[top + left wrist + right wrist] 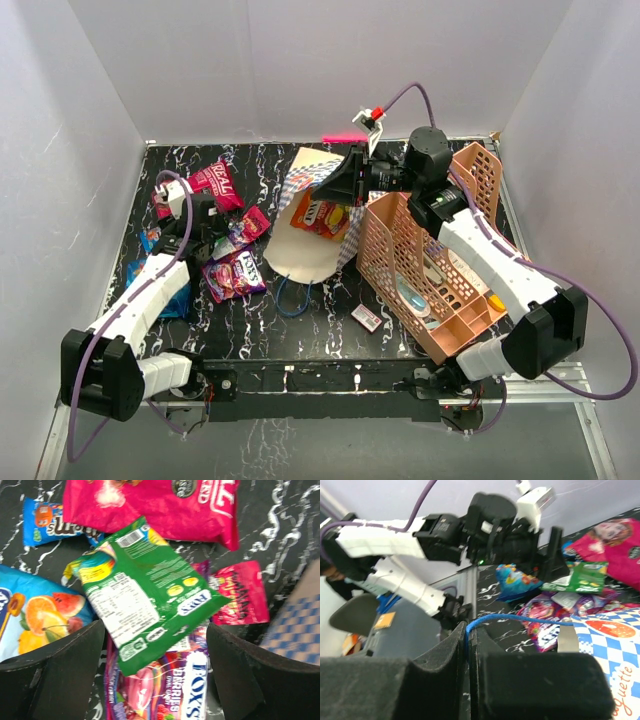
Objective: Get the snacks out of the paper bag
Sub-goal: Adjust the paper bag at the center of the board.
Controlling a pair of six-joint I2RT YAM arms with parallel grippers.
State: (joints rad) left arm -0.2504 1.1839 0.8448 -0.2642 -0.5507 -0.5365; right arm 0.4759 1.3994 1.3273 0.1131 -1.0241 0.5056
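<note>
Left pincer (157, 667): jaws spread wide, gripping nothing, hovering over a green packet (145, 595) that sits tilted atop the snacks. Around it: purple pack (175, 695), blue chip bag (30, 610), pink-red bag (165, 505), small red packet (240, 595). Judged a drop-off pile, set apart from the bag.
Right pincer (468, 650): clenched on the blue cord handle (520, 619) of the paper bag (300, 250), probably to steady its mouth. Bag lies on its side mid-table; one orange packet (320, 215) shows inside.
Peach rack (420, 270): just beside the bag, right.
Surface: black marbled table (300, 340).
Room: plain white walls (300, 60).
</note>
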